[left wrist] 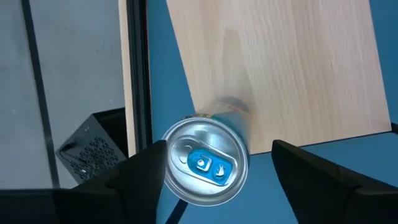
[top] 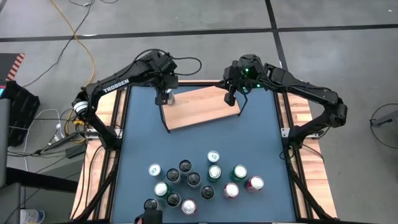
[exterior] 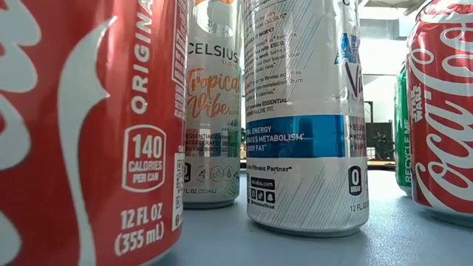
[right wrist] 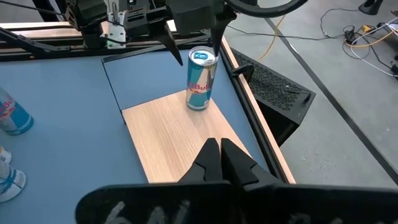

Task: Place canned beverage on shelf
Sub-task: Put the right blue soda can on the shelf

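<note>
The left hand (right wrist: 189,34) hangs with fingers spread wide around a Red Bull can (right wrist: 200,79), not gripping it. The can stands upright at the shelf's (right wrist: 180,140) corner. The right hand (right wrist: 221,155) is pinched shut, empty, above the shelf.

A lab: concrete floor (top: 205,15) around the table (top: 261,137); loose cables (top: 74,31) trailing beside it; two robot arms mounted on it.

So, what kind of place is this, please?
Probably a robotics lab or workshop: two robot arms on a blue table, loose cables across a bare floor, and many cans set out for practice.
</note>
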### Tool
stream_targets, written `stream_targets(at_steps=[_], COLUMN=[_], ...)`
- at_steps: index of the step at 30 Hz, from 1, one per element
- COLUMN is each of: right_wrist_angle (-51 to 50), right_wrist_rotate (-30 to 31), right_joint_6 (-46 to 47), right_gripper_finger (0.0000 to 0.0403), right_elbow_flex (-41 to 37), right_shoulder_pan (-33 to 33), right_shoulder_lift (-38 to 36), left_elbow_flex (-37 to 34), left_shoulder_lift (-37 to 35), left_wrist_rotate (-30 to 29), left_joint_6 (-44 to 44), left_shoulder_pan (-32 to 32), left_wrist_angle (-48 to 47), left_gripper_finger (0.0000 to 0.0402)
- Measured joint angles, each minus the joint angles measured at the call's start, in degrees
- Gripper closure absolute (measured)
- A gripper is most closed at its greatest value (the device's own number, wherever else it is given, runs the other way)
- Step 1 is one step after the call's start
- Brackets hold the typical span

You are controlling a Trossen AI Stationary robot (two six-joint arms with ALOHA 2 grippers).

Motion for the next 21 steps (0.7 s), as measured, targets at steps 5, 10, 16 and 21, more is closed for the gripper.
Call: stream_targets(at_steps=[5,10,16,21], right_wrist_angle=[0.00,0.00,0.00,0.00], right_wrist_rotate=[0.02,0.02,0.02,0.02], right_joint_6=[0.00,0.00,0.00,-0.15], right_gripper_finger=[0.0403,0.0403,0.0403,0.0403], right_elbow_flex=[0.00,0.00,0.00,0.00], right_shoulder_pan=[0.00,0.00,0.00,0.00], right_shoulder_lift=[0.00,0.00,0.00,0.00], left_elbow_flex=[0.00,0.00,0.00,0.00], left_shoulder_lift=[0.00,0.00,0.02,0.02], left_wrist_rotate=[-0.38,-1.01,-1.32,-4.39], left_joint_6=[0.86,2.75,5.88,8.93], left_shoulder_pan=[0.39,0.59,0.59,0.59], left_wrist_angle=[-0.02,-1.08,-2.37,-2.36], left_gripper_finger=[0.0164,0.0189,0.0203,0.0204])
